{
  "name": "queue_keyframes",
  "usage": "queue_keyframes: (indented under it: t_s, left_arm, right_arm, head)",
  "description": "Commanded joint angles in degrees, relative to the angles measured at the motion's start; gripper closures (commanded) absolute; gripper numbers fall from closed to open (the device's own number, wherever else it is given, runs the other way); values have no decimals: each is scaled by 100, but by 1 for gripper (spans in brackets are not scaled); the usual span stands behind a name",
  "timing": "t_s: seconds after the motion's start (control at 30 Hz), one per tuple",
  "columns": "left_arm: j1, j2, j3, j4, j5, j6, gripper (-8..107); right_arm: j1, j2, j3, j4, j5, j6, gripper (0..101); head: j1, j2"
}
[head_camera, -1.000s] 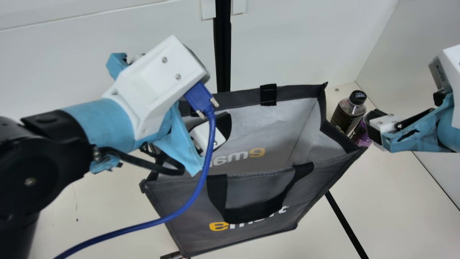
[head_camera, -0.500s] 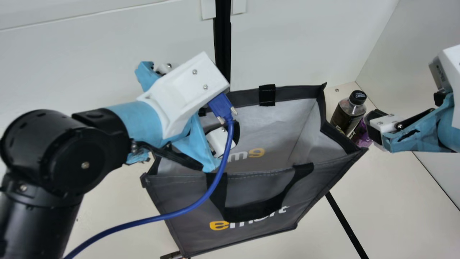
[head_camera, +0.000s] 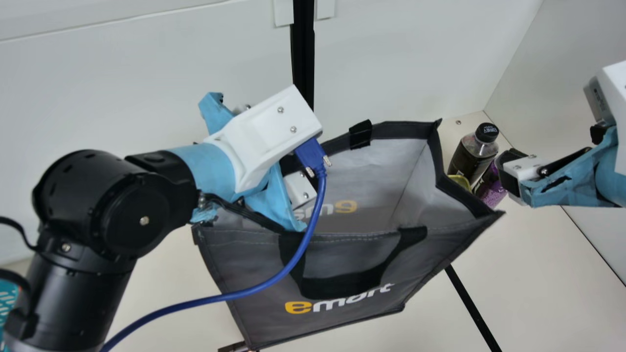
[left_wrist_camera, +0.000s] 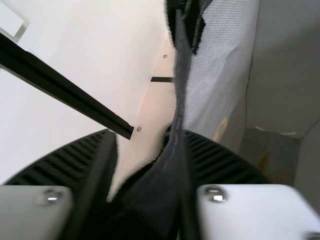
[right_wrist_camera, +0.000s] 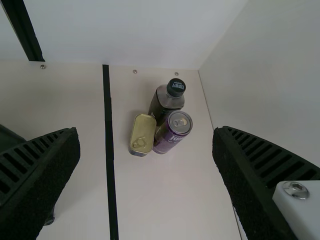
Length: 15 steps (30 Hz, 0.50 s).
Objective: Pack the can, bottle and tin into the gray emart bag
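1. While the left gripper (left_wrist_camera: 146,132) sits spread astride the dark hemmed rim (left_wrist_camera: 179,95) of the upright gray fabric emart bag (head_camera: 420,254), the step in hand appears to be securing the mouth for loading.
2. Method: centre the hem between both pads, pinch firmly, then draw outward gently; a hard tug could tip the bag or fold its mouth. Keep the slack black webbing handle (head_camera: 352,286) out of the load path.
3. Right gripper (right_wrist_camera: 146,131): fingers wide apart, nothing between them, aimed at the three goods.
4. Goods, all on the cream table (right_wrist_camera: 175,200) outside the bag, by its side toward the right arm: purple metal can (right_wrist_camera: 172,132), upright; dark plastic bottle with black cap (right_wrist_camera: 167,101), upright just beside it; flat gold rectangular tin (right_wrist_camera: 142,135), ring pull uppermost, close to both.
5. Pick note: tight spacing may let a finger knock a neighbour; descend straight.
6. Bag: mouth open, pale lining visible. Floor partly seen; contents, if any, cannot be told. Packing judged still to do.
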Motion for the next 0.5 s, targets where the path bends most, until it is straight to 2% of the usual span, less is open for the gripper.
queue_keyframes:
  t_s: [0.0, 0.13, 0.47]
  left_arm:
    - [-4, -31, 22, 15, -13, 2, 62]
    - [-18, -97, 69, 87, -13, -33, 89]
    - [-18, -320, 210, 349, -13, -253, 89]
  right_arm:
    - [0, 0, 0, 0, 0, 0, 10]
    - [0, 0, 0, 0, 0, 0, 10]
    - [0, 0, 0, 0, 0, 0, 10]
  head:
    - [-130, -5]
    - [-130, -5]
    - [-130, -5]
